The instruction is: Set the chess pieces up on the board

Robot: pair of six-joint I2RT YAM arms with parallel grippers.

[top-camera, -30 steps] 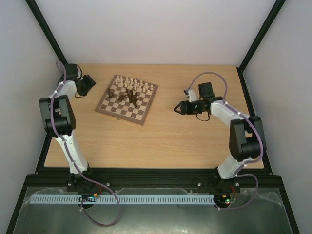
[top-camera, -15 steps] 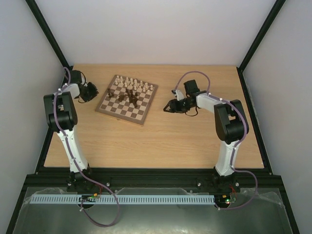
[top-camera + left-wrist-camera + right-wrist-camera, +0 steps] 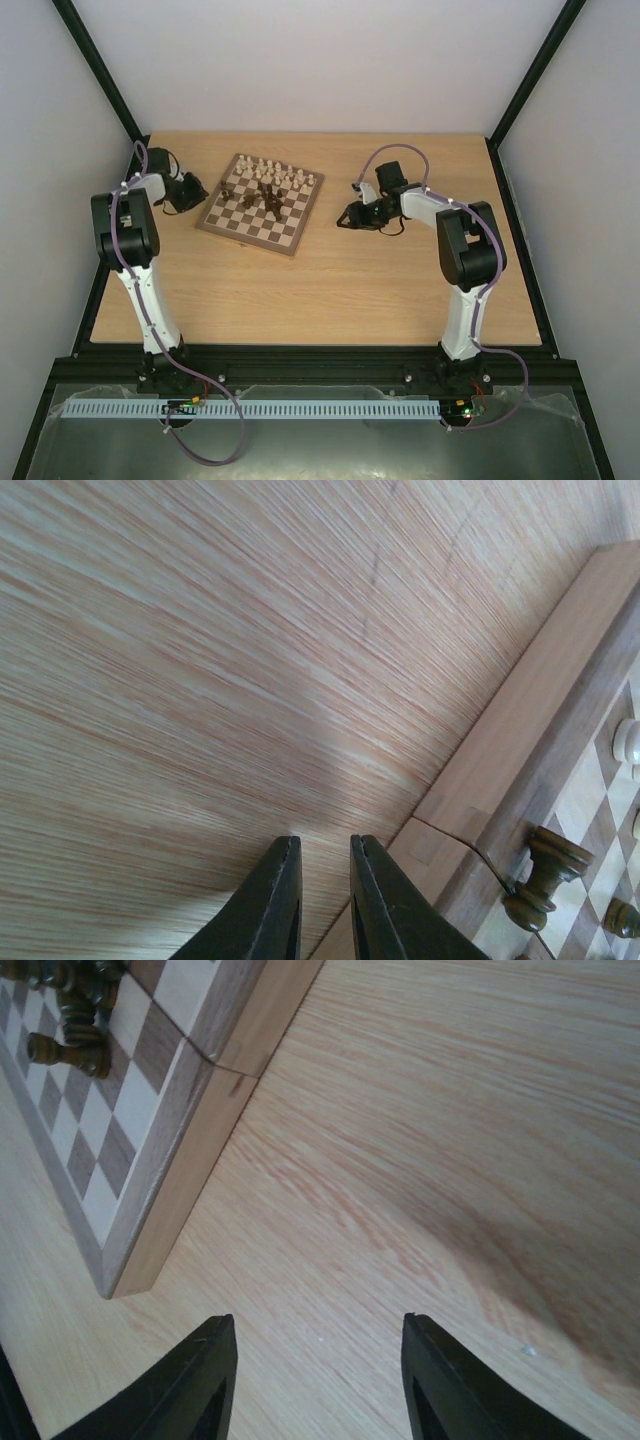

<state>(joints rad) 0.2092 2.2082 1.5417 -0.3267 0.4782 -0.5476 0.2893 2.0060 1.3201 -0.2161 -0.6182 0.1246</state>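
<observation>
Pale wooden counter (image 3: 350, 280) carries the board (image 3: 245, 241) at far left. Cream chess pieces (image 3: 272, 170) are ranked along its far rows, while dark pieces (image 3: 268, 193) are jumbled mid-board, apparently awaiting placement. Left jaws are clenched on nothing beside the left rim. Right jaws are spread and empty, off the right side.

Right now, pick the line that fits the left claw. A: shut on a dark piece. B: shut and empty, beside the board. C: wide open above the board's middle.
B: the left claw has its jaws almost together with nothing between them, over the table next to the board.
</observation>
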